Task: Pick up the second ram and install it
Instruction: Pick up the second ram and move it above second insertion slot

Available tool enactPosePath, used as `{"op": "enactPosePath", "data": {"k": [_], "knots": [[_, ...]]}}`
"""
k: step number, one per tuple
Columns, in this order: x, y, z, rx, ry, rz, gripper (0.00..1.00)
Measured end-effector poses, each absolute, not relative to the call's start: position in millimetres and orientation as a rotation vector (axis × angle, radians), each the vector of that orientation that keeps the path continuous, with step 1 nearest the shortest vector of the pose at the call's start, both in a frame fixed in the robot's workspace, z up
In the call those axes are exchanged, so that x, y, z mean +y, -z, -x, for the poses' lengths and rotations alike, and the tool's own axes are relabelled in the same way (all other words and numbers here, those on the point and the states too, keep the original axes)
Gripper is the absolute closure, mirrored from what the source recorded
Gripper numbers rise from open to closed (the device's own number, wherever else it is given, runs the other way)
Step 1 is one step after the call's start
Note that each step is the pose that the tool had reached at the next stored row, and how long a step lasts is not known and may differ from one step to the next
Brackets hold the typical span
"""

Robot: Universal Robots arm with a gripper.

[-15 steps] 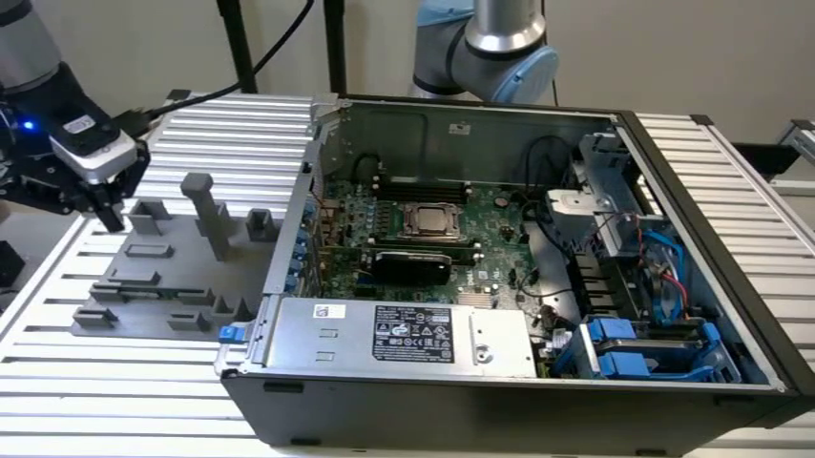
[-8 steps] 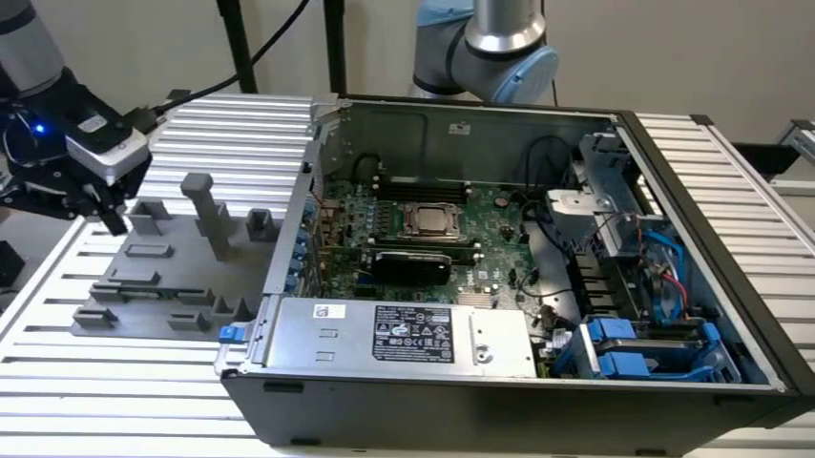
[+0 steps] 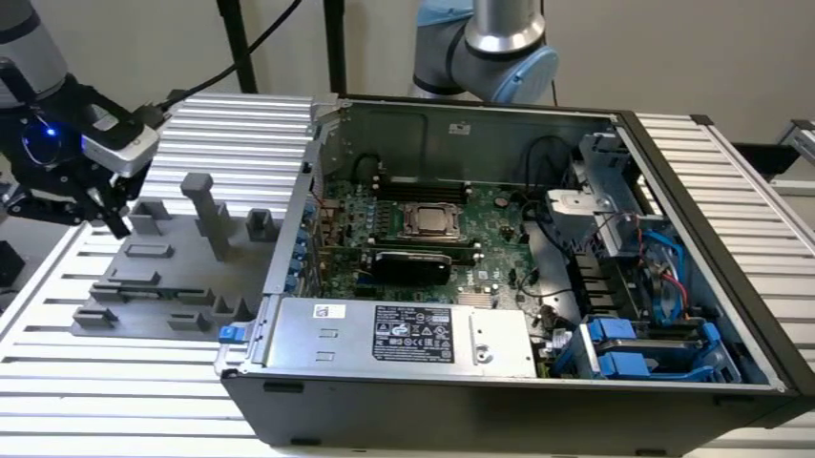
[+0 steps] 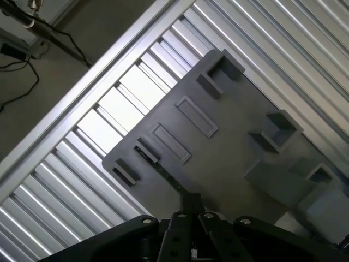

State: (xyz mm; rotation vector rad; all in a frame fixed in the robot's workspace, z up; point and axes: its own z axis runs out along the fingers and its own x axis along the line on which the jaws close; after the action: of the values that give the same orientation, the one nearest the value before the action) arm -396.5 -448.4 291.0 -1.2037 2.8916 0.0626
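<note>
The second ram [image 3: 151,293] is a thin green stick lying in a slot near the front of the grey tray [image 3: 178,262], at the exterior view's left. In the wrist view the ram [image 4: 163,172] runs as a narrow dark-green strip across the tray [image 4: 229,158] toward the fingers. My gripper [image 3: 117,227] hangs above the tray's back left corner, apart from the ram. Its fingers [image 4: 191,203] meet at one tip, shut with nothing between them.
The open computer case [image 3: 713,248] stands right of the tray, with the motherboard, silver processor socket [image 3: 430,221] and a black card [image 3: 407,262] inside. Upright grey tray blocks [image 3: 204,215] rise close to the gripper. Ribbed metal table [image 3: 114,382] lies around.
</note>
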Motion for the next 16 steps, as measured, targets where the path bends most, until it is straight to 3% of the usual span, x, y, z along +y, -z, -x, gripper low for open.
{"op": "enactPosePath", "data": {"k": [16], "knots": [[-448.4, -280.5, 396.6, 2.683, -0.055, 1.607, 1.0]]}}
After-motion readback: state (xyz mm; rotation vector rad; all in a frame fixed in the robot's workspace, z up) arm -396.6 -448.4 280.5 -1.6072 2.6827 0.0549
